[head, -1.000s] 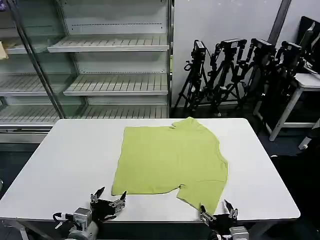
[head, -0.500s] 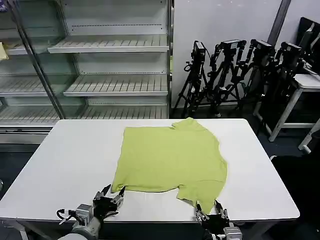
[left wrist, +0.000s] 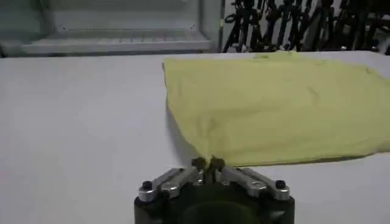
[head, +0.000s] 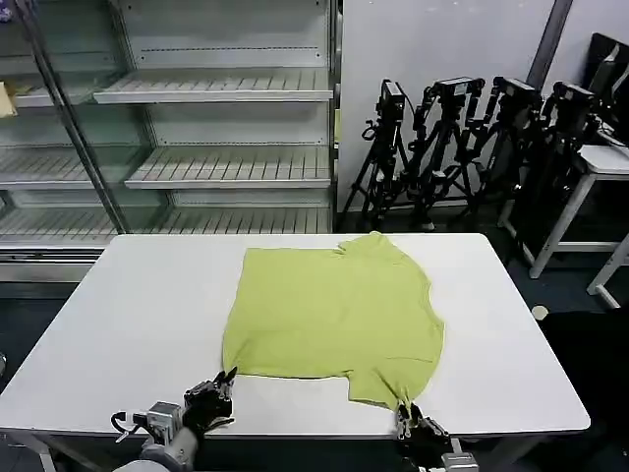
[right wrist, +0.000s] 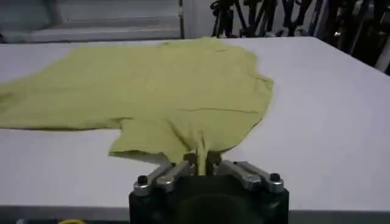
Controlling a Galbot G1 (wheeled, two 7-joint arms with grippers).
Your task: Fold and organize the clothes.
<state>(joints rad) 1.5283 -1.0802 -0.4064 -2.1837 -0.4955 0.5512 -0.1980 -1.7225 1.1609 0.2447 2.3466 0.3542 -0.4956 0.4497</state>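
The clothes are one lime yellow-green T-shirt (head: 334,307) lying flat and plain side up on the white table (head: 128,324). My left gripper (head: 224,382) is at the shirt's near left corner, shut on the hem; the left wrist view shows the fabric corner (left wrist: 210,157) pinched between the fingertips of that gripper (left wrist: 207,164). My right gripper (head: 404,411) is at the near right sleeve, by the table's front edge, shut on the sleeve's edge. In the right wrist view a fold of sleeve cloth (right wrist: 200,148) runs into my right gripper (right wrist: 201,159).
Empty metal shelving (head: 216,147) stands behind the table. Black tripods (head: 462,138) crowd the back right beside another white table (head: 600,162). The tabletop has bare room left and right of the shirt.
Both grippers stayed at the shirt's near edge and went from open to shut, the left on the hem corner and the right on the sleeve.
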